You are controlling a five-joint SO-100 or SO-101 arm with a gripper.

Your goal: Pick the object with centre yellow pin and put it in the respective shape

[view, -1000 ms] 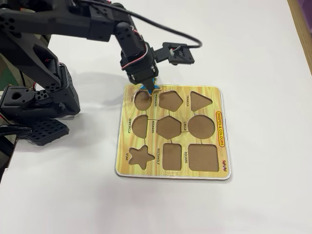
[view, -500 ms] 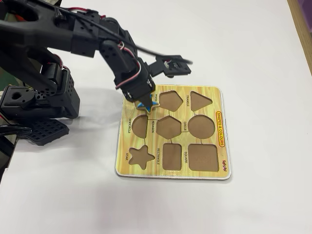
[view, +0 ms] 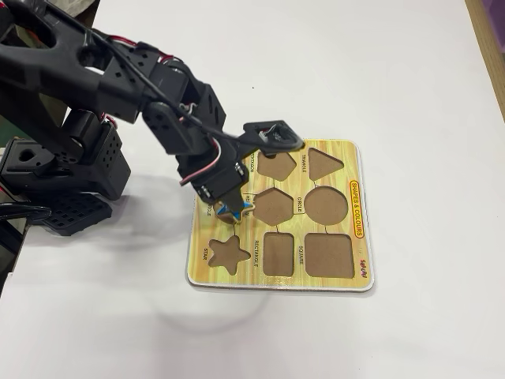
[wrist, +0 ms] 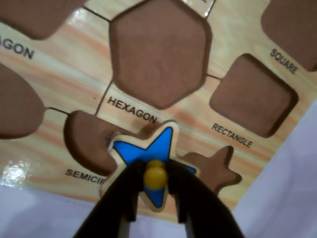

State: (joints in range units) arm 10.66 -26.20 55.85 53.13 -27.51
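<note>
Gripping of blue star (wrist: 148,151) by pincer (wrist: 156,181) at its yellow knob (wrist: 155,176).
Held above puzzle board (view: 347,154), over semicircle cut-out (wrist: 91,141), short of star cut-out (view: 228,253).

board (view: 339,155): glossy yellow wood-grain print | cut-outs: matt brown | star (wrist: 148,148): painted wood | pincer (wrist: 154,201): matt black plastic

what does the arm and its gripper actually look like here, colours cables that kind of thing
The arm is matte black throughout, built from blocky servo segments on a black base with a perforated plate. Thin red and white wires run near its joints, and a black cable loops along the top. The gripper has two plain black fingers.
</note>
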